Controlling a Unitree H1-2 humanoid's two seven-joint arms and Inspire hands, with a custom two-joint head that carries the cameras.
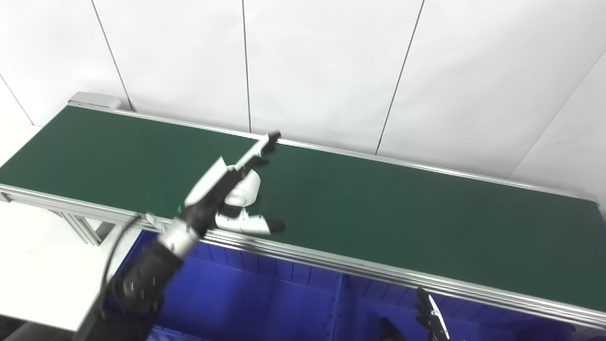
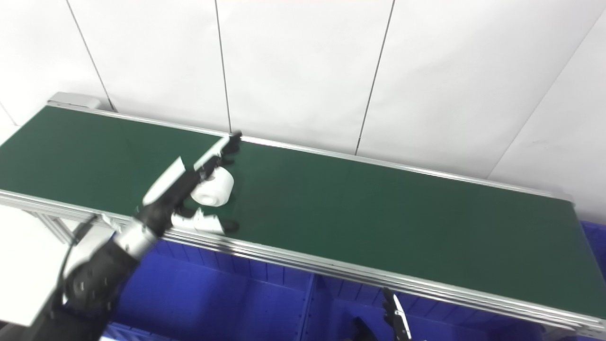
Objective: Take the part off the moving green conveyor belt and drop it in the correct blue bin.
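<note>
Blue bin [image 1: 246, 293] nearest, white cylindrical part [image 2: 213, 188] within splayed left robot hand [image 2: 196, 187]

No readable text, label, brand, number or sign appeared in either view. The green conveyor belt [image 1: 378, 213], the blue bin [image 1: 246, 293] and the wall panels [image 1: 322, 61] carried no legible marking.

Two head cameras, side by side, look steeply down from the near side across the conveyor belt [image 1: 378, 213] toward the white wall [image 2: 303, 71]; both share its full length.
</note>
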